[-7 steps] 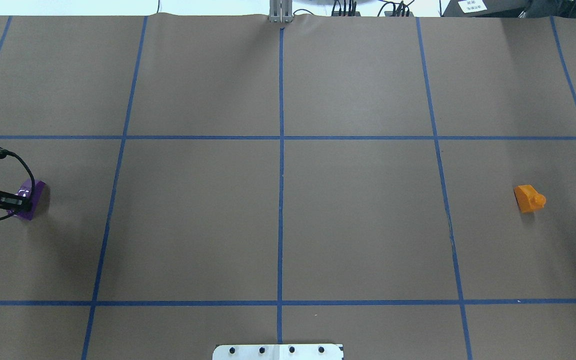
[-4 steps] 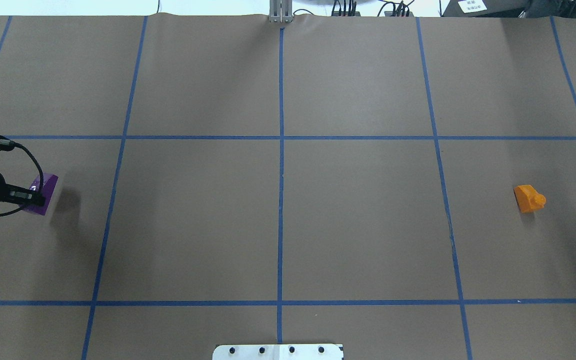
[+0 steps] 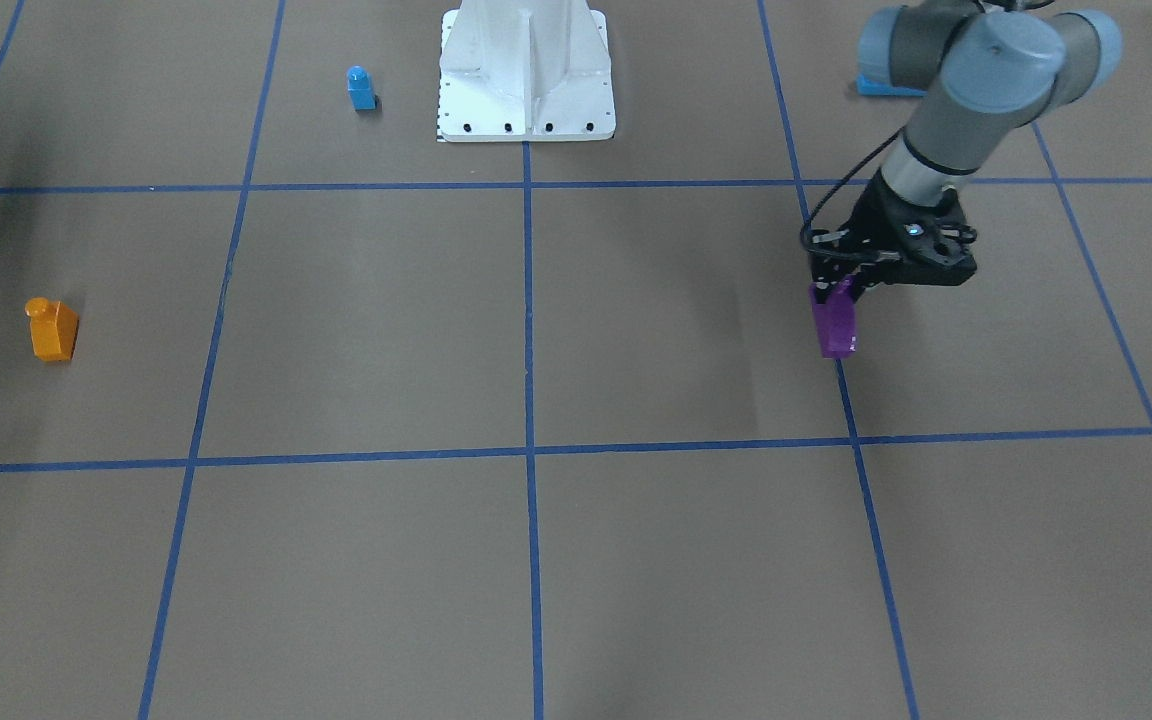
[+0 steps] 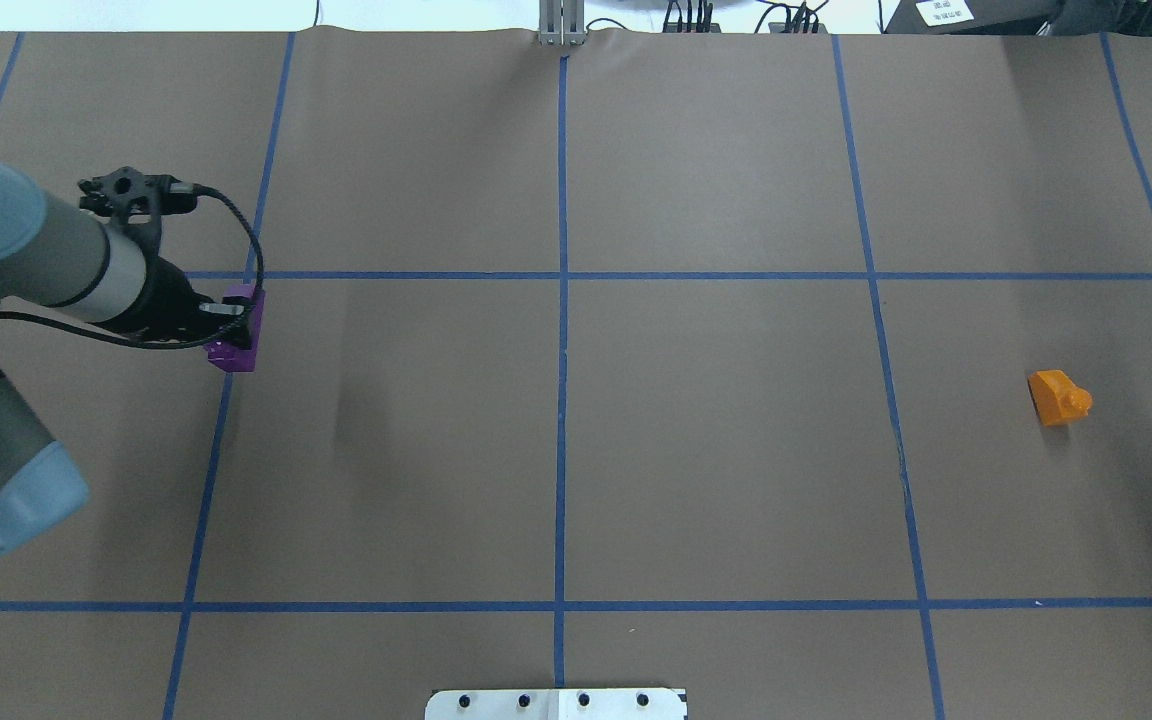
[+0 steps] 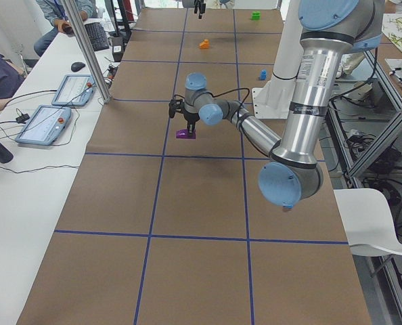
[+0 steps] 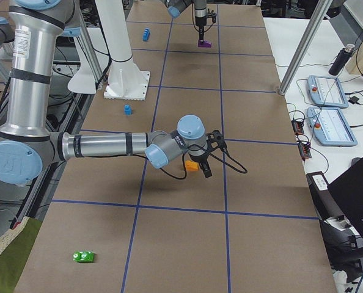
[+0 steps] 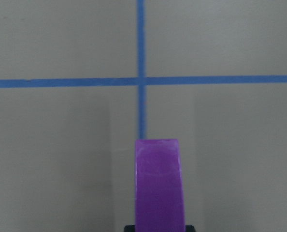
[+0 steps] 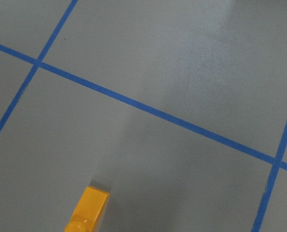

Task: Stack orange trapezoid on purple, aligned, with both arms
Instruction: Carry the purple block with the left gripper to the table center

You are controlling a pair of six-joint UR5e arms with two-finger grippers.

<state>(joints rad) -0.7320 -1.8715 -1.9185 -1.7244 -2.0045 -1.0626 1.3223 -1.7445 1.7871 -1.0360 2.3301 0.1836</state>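
Nearest the white base (image 3: 526, 70), off to the robot's left, the left gripper (image 3: 839, 287) is pinched tight on the purple block (image 3: 834, 325), holding it clear of the table (image 3: 636, 560). Farther from the base on the other side, the orange block (image 3: 53, 330) sits with the right gripper (image 6: 205, 167) just beside it; that one's open. The block looks light, hard and slick, so I'd pinch its flat sides, not the slope or stud.

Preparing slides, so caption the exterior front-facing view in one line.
Left gripper holds the purple block over a blue tape line; the orange block sits far across the table.
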